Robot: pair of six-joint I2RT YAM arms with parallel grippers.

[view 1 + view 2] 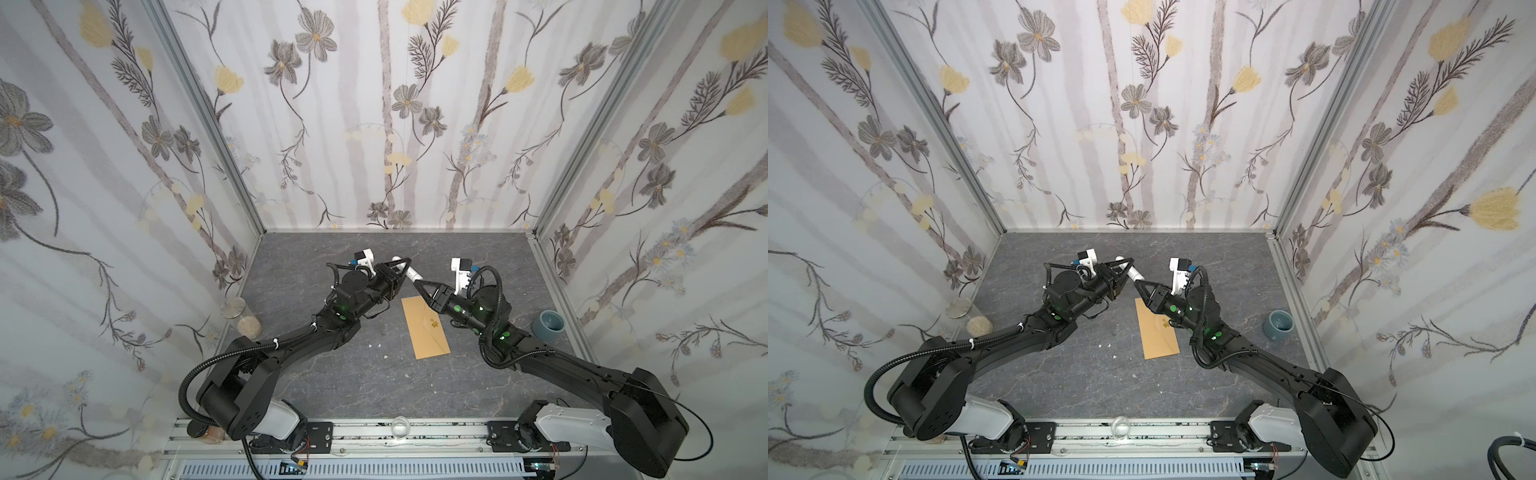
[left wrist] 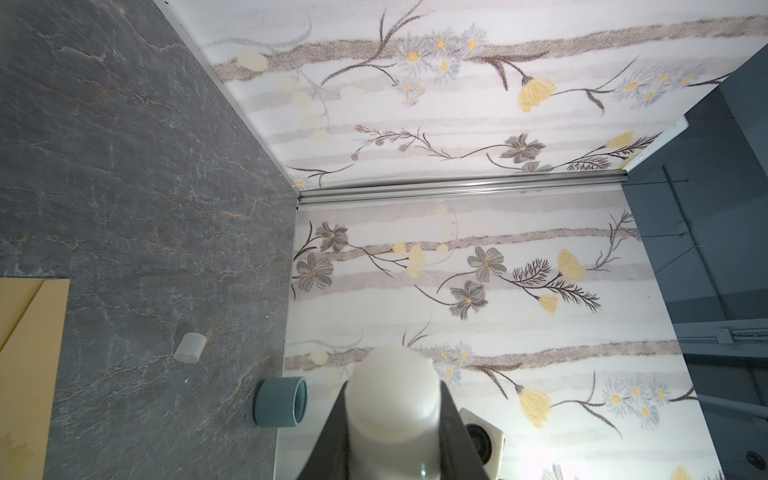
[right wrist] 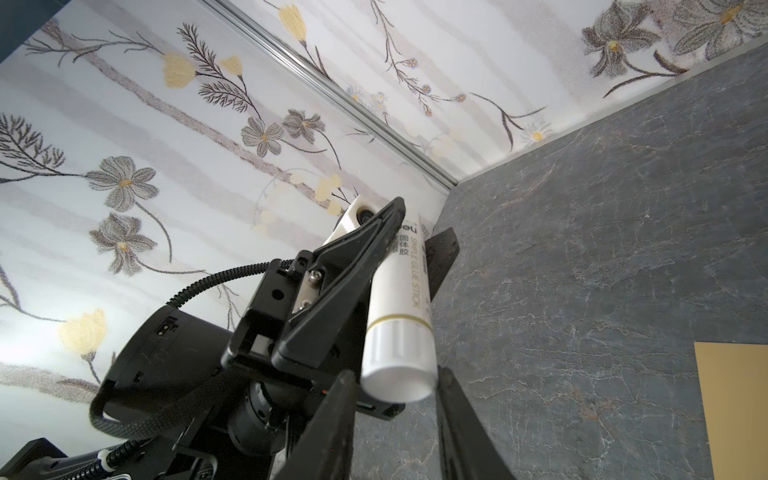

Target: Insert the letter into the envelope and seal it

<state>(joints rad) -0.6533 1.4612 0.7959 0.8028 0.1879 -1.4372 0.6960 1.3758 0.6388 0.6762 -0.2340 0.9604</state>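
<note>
From my console I see the left gripper clamped on the white glue stick, holding it in the air above the far half of the table. The right gripper has a finger on each side of the stick's ribbed end (very close, but I cannot tell whether they press on it). The envelope lies flat on the table beside the right arm, pointed flap folded down, gold sticker facing up. In the left wrist view a small translucent cap lies on the table between the envelope and a blue-grey cup.
</note>
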